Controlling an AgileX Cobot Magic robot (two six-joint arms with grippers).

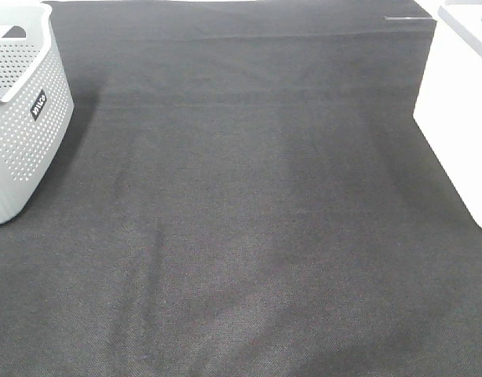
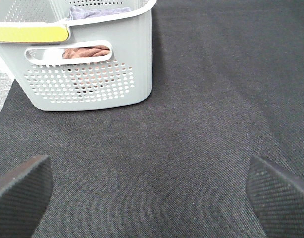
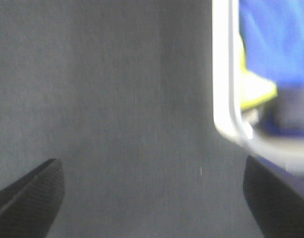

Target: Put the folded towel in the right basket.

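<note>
No folded towel lies on the black cloth (image 1: 249, 220) in any view. The right basket (image 1: 461, 118) is white and stands at the table's right edge. In the right wrist view its rim (image 3: 224, 99) shows, with blue cloth (image 3: 276, 39) and something yellow (image 3: 256, 89) inside. My right gripper (image 3: 154, 193) is open and empty over bare cloth beside that basket. My left gripper (image 2: 152, 193) is open and empty over bare cloth, short of the left basket (image 2: 92, 84). Neither gripper shows in the exterior high view.
The grey perforated left basket (image 1: 21, 118) stands at the table's left edge. It holds a brown towel (image 2: 87, 51) and a purple one (image 2: 100, 12), and has a yellow handle (image 2: 28, 33). Black cloth covers the table between the baskets.
</note>
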